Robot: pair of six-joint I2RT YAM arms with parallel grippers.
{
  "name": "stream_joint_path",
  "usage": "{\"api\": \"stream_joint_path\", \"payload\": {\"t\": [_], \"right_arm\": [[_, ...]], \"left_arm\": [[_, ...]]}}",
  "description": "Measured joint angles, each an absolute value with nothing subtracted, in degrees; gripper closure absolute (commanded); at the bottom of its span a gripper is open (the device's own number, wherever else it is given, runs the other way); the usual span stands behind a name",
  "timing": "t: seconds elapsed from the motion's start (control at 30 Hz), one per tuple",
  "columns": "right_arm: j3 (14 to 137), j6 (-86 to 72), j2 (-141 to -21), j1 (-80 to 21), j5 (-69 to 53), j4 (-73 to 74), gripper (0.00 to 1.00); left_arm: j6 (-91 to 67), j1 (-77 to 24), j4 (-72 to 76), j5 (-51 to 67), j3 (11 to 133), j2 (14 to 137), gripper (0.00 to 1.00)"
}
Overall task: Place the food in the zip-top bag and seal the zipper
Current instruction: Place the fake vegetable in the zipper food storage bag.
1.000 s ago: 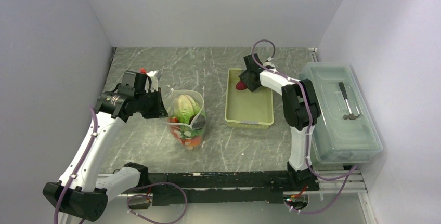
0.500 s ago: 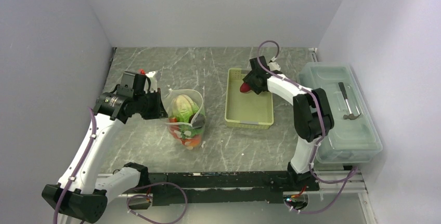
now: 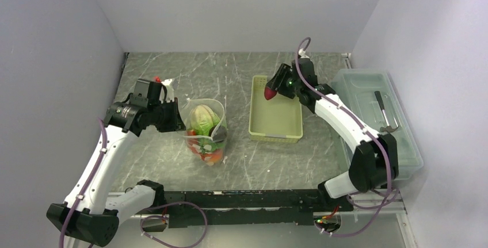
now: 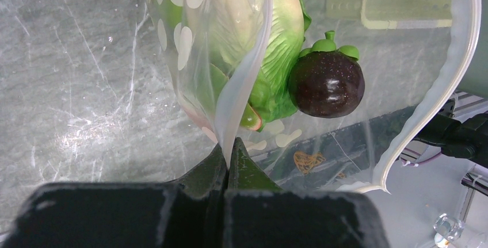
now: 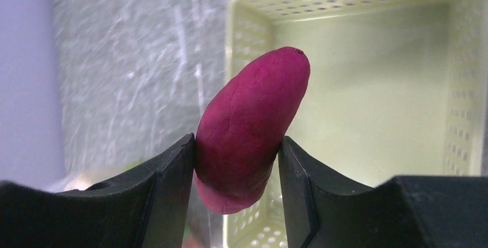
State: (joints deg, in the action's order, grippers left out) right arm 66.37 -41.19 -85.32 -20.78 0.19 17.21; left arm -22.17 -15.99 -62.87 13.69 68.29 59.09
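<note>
Change: the right arm's elbow has swung to the lower right of the overhead view, and the dark red food piece (image 3: 269,94) now hangs above the upper-left corner of the yellow-green basket (image 3: 276,127).
Right gripper (image 5: 236,164): clamped on that piece, a finger on each side.
Left gripper (image 4: 228,159): unmoved, pinched tight on the zipper (image 4: 244,81).
Left wrist and overhead views: lettuce (image 4: 282,41) and a dark round fruit (image 4: 326,84) sit inside the zip-top bag (image 4: 181,41).
Bag: centre-left of the overhead view, clear with white dots, mouth gaping.

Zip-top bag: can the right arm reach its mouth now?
Probably yes: the left gripper holds the zip-top bag open; nothing stands between it and the right gripper with the red piece.
</note>
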Motion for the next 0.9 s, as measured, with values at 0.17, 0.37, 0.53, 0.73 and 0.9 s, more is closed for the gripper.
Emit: {"api": "stream_joint_path", "payload": {"t": [0.17, 0.37, 0.53, 0.73, 0.9], "right_arm": [[66.6, -34.1, -78.6, -24.0, -6.6, 16.4, 1.0], [73.1, -25.8, -76.1, -33.3, -8.8, 17.1, 1.0], [76.6, -20.5, -75.2, -38.4, -10.7, 17.0, 1.0], [78.9, -14.6, -75.4, -44.4, -11.1, 17.0, 1.0], [81.2, -11.0, -76.4, -48.3, -11.0, 16.6, 1.0]], "left_arm": [[-22.2, -16.0, -62.8, 13.7, 68.4, 59.5, 1.0], [-22.1, -16.0, -62.8, 13.6, 68.5, 59.8, 1.0], [-22.1, -16.0, -62.8, 13.6, 68.5, 59.8, 1.0], [-22.1, -16.0, -62.8, 13.7, 68.5, 59.9, 1.0], [-22.0, -16.0, -62.8, 13.7, 68.7, 59.9, 1.0]]}}
